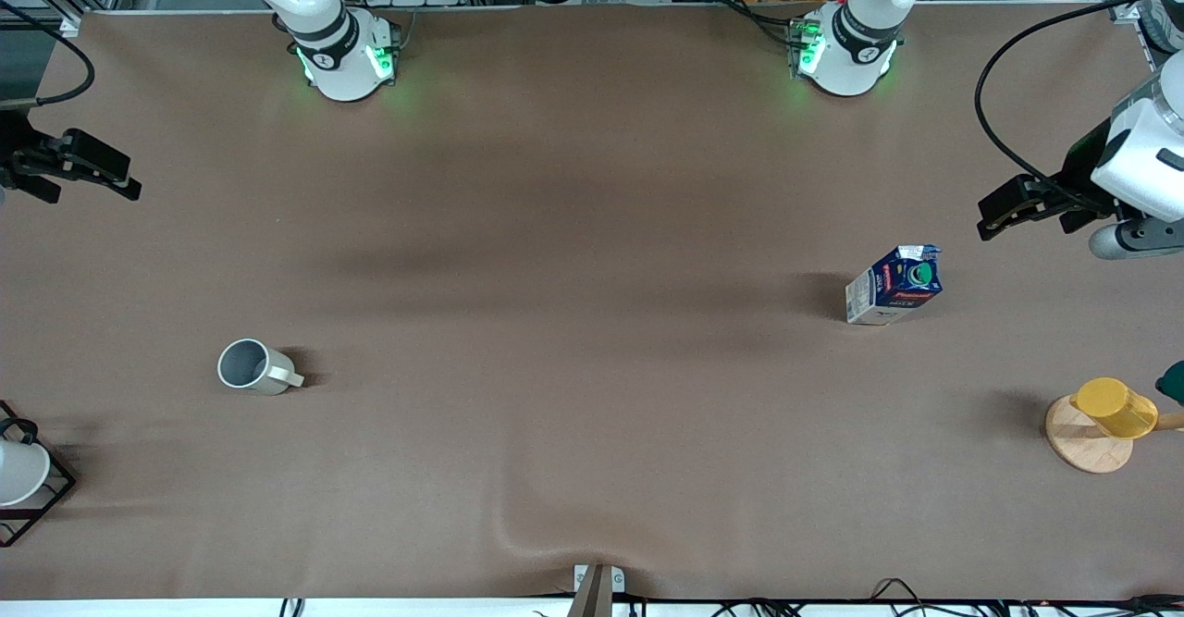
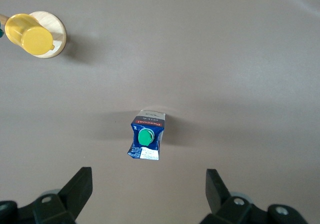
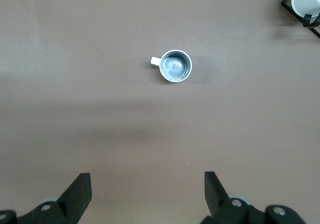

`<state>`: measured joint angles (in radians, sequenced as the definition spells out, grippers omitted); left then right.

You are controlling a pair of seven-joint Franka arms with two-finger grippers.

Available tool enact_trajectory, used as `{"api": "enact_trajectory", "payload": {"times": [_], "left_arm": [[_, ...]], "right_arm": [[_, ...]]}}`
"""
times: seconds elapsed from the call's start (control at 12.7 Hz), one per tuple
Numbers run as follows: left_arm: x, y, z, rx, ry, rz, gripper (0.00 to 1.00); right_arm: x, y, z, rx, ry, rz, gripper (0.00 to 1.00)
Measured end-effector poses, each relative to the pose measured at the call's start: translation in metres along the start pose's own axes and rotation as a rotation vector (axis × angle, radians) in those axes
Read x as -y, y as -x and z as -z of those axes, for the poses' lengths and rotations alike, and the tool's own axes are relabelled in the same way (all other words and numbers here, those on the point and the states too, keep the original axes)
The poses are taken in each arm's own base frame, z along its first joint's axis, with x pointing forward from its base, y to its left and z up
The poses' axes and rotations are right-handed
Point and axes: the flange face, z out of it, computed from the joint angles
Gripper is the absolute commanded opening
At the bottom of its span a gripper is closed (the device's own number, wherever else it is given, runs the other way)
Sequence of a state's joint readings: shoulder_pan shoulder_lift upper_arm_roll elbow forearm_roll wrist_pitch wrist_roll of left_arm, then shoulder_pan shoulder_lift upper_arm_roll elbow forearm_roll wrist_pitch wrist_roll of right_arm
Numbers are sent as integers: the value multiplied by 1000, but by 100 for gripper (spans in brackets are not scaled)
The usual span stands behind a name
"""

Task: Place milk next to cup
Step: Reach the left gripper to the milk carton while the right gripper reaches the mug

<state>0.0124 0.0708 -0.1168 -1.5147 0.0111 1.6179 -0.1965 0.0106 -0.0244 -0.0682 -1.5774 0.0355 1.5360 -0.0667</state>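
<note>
You have the milk (image 1: 894,286) standing upright on the table toward the left arm's end: a small dark-blue gable-top carton, round green cap, red label band, pale lower sides. Your cup (image 1: 252,366), a pale grey-white mug with grey inside and stubby handle, stands upright well apart, toward the right arm's end, slightly nearer the front camera.

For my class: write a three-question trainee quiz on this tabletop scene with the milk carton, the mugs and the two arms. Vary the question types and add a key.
1. True or false: the milk stands touching the cup.
2. The yellow cup is on: A) a black wire rack, B) a wooden mug tree, C) the bare table.
3. Fill in: the left gripper and the right gripper both stand ____ and hold nothing.

Key: 1 false, they stand far apart, the milk toward the left arm's end; 2 B; 3 open.
</note>
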Motion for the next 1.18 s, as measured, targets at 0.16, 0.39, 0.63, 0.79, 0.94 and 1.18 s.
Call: {"api": "enact_trajectory", "payload": {"times": [0.16, 0.39, 0.63, 0.79, 0.94, 1.18], "left_arm": [[0, 0, 0, 0, 0, 0, 100], [1, -2, -4, 8, -1, 1, 100], [0, -14, -42, 76, -7, -28, 100], [1, -25, -86, 126, -10, -30, 100], [0, -28, -127, 137, -9, -31, 100], [1, -22, -167, 147, -15, -35, 100]], "right_arm": [[0, 0, 0, 0, 0, 0, 100], [0, 0, 0, 0, 0, 0, 100], [0, 0, 0, 1, 0, 0, 100], [1, -1, -2, 3, 0, 2, 100], [5, -4, -7, 13, 0, 9, 100], [15, -27, -54, 95, -7, 26, 100]]}}
